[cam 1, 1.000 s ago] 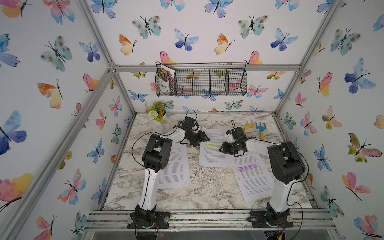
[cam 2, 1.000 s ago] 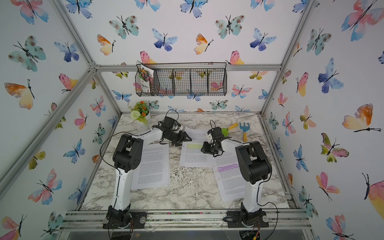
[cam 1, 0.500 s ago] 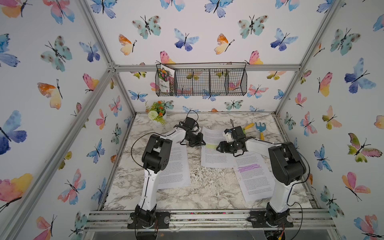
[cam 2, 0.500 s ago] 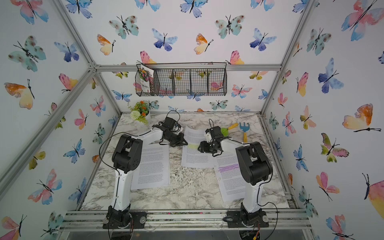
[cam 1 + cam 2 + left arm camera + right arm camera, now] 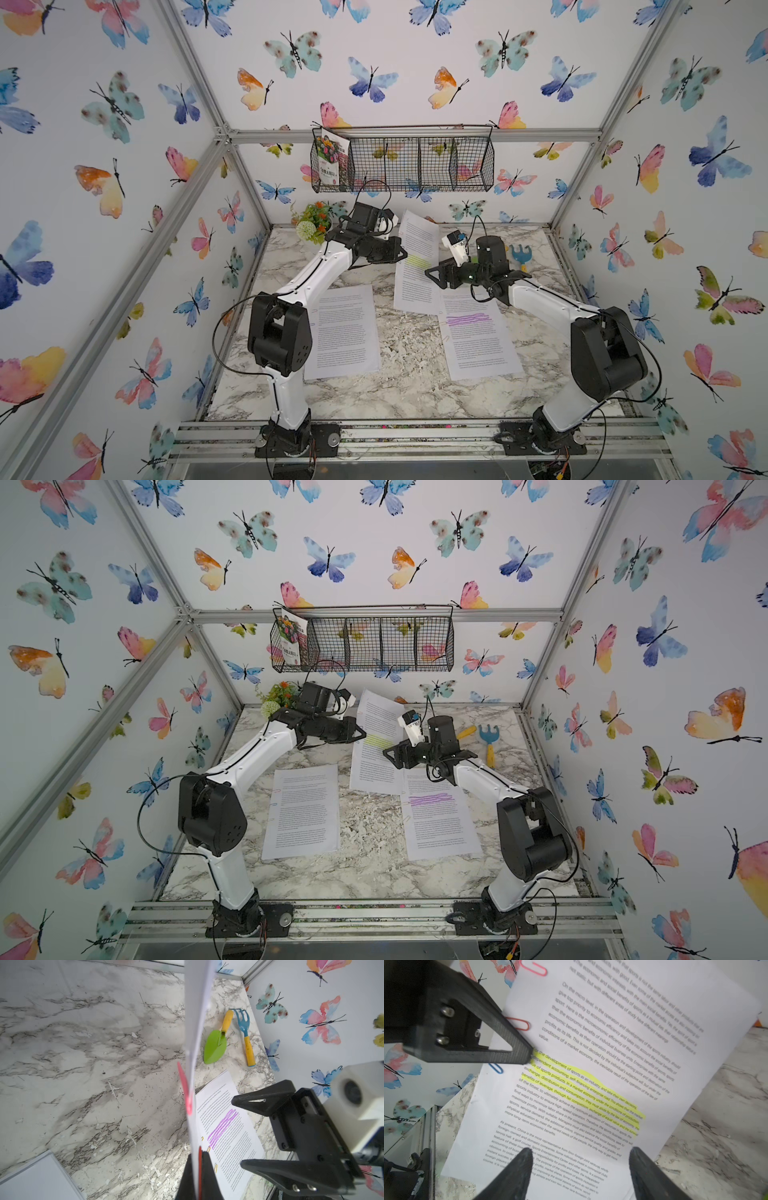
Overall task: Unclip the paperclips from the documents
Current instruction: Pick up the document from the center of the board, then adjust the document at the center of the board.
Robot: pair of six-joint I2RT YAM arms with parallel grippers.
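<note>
Right wrist view: pink wire paperclip (image 5: 533, 969), red wire paperclip (image 5: 519, 1023), blue wire paperclip (image 5: 496, 1068) line one edge of the white document with yellow-green highlighting (image 5: 591, 1064). Left gripper (image 5: 527, 1055) clamps that edge, propping the page up, likely to present clips. Right gripper (image 5: 579, 1153) faces it, jaws wide, empty. In a top view: document toward twelve o'clock of marble table (image 5: 407, 390), left gripper at its nine.

- Free to pass over the bare marble table (image 5: 409, 361) between the plain document (image 5: 345, 332) and the purple-marked document (image 5: 478, 345).
- Blocked in the middle by the lifted document (image 5: 419, 245), tilted up from the table.
- Narrow in the far right corner, with trowel (image 5: 216, 1045) and rake (image 5: 245, 1032).
</note>
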